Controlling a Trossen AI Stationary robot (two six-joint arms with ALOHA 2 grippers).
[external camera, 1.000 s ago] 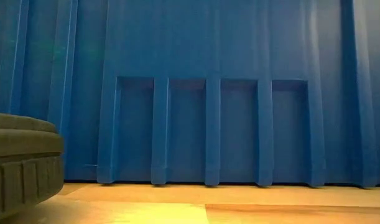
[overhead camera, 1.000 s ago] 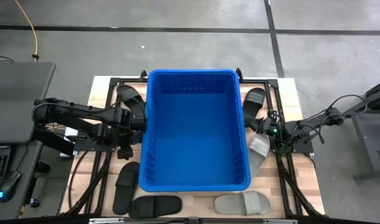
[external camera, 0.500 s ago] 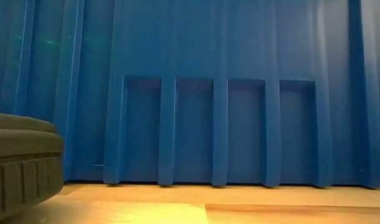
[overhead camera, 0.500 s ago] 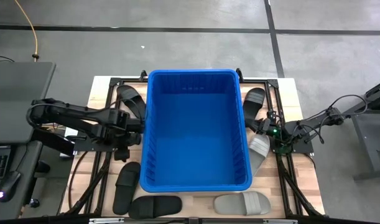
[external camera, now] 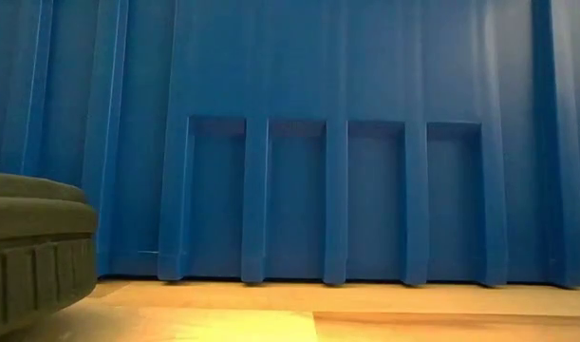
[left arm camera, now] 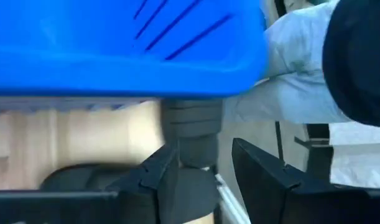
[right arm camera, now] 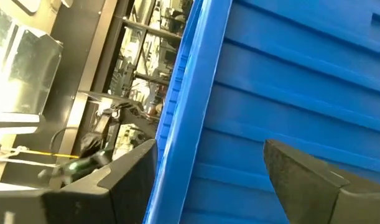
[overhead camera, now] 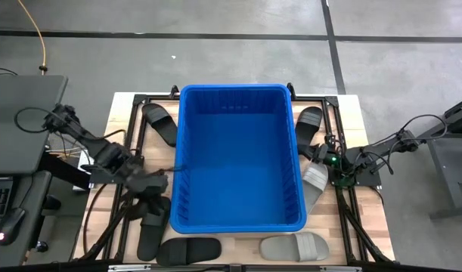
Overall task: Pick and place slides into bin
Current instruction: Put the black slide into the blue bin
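The blue bin (overhead camera: 238, 155) stands mid-table with nothing in it. My left gripper (overhead camera: 156, 185) hangs off its left wall, slanting down, part open and empty. Under it lies a black slide (overhead camera: 153, 227). More black slides lie at the far left (overhead camera: 159, 122), the near edge (overhead camera: 189, 250) and the far right (overhead camera: 308, 125). Grey slides lie at the right (overhead camera: 315, 181) and the near edge (overhead camera: 295, 246). My right gripper (overhead camera: 325, 155) waits open, level, facing the bin's right wall (right arm camera: 289, 93). My left gripper has nothing between its two fingers (left arm camera: 157, 180), and a dark slide shows past the fingertips. The fingers slant down from the table's left. The slide lies on the table.
The bin takes up most of the table, leaving narrow strips on its left, right and near sides where the slides lie. In the low view its ribbed wall (external camera: 327, 142) fills the picture, with a slide's end (external camera: 33, 242) at the left. A dark desk (overhead camera: 19, 106) stands beyond the table's left edge.
My left gripper has risen and swung toward the table's near edge, turning as it went. It now hangs over the near-left black slide. Early on, the bin slid a little sideways in the low view.
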